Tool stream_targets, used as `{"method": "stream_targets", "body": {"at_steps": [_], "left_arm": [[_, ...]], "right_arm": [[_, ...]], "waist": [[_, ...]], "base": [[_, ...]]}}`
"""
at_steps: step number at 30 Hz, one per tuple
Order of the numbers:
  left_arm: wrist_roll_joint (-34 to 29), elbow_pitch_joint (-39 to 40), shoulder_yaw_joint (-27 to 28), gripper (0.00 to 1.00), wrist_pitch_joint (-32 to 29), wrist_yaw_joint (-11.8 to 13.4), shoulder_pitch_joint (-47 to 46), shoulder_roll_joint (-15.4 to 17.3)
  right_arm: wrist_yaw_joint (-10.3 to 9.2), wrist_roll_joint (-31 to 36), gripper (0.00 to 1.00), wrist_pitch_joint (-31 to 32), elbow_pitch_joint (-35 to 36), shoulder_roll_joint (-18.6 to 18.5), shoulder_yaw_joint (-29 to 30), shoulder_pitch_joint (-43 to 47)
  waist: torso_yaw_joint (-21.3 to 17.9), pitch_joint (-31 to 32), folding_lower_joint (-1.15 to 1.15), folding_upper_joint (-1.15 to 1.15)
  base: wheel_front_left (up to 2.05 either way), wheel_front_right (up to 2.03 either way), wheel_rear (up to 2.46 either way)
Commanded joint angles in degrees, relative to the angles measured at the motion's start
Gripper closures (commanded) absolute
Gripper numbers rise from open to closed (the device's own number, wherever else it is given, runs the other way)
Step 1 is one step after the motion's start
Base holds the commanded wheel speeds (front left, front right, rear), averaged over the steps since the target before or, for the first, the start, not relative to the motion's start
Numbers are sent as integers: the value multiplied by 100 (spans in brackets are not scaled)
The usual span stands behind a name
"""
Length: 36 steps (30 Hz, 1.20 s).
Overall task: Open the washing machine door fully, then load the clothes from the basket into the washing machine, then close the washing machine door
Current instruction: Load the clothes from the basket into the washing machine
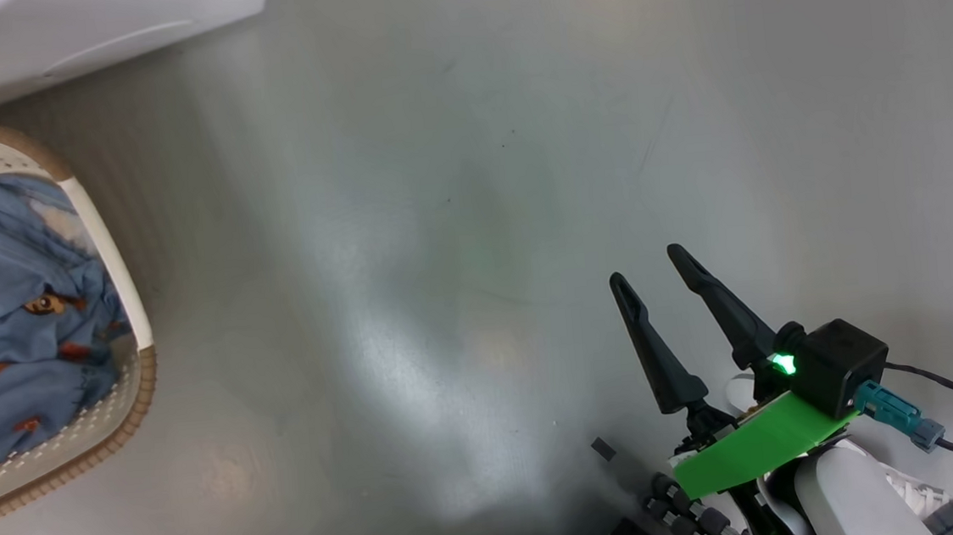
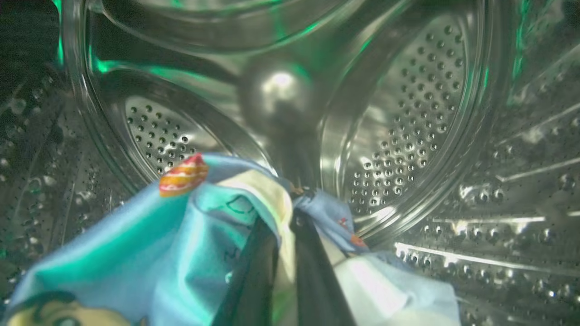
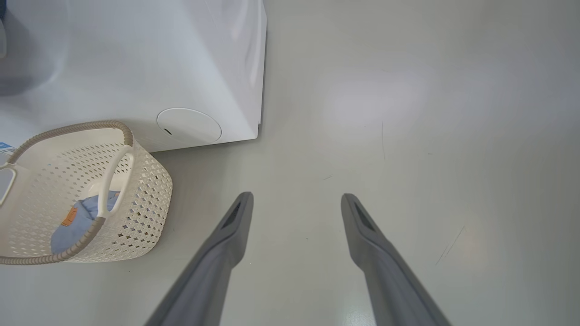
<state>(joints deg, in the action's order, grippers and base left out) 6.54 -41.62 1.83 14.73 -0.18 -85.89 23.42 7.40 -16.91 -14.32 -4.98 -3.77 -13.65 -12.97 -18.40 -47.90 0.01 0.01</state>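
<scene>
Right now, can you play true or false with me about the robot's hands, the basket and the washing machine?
1. The left gripper is shut on a blue garment inside the steel drum. True.
2. The basket is empty. False: blue clothes lie in it.
3. The right gripper is open and holds nothing. True.
4. The basket hangs from the right gripper. False: it stands on the floor beside the washing machine.
</scene>
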Motion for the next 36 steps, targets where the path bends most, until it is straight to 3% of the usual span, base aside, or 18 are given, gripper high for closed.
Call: {"method": "stream_targets", "body": {"at_steps": [1, 5, 10, 11, 12, 26, 36], "left_arm": [[-88, -10, -13, 100, 27, 29, 8, 228], [-137, -714, -95, 100, 27, 72, -10, 188], [-172, -1415, -193, 51, 26, 206, -128, 59], [-159, -1559, -196, 21, 18, 237, -127, 23], [-150, -1675, -204, 0, 19, 259, -127, -11], [-34, -2687, -278, 0, 25, 636, 243, -423], [304, -2321, -102, 0, 26, 599, 750, -839]], "right_arm": [[9, -34, 0, -68, 86, -54, -86, 188], [9, -40, 0, -68, 62, -46, -75, 224], [9, -55, 0, -68, 10, -46, -59, 256], [9, -56, 0, -68, -7, -51, -59, 261], [9, -56, 0, -68, -18, -56, -55, 265], [9, -57, 0, -68, -157, -97, 37, 441], [9, -19, 0, -68, -162, -199, 161, 435]], "waist": [[31, 40, 0, -1], [110, 143, 0, -1], [222, 344, 0, -1], [243, 398, 0, -1], [263, 451, 0, -1], [541, 1229, 0, -1], [891, 1450, 0, -1]], "base": [[0, 0, 0], [0, 0, 0], [0, 0, 0], [0, 0, 0], [0, 0, 0], [0, 0, 0], [0, 0, 0]]}}
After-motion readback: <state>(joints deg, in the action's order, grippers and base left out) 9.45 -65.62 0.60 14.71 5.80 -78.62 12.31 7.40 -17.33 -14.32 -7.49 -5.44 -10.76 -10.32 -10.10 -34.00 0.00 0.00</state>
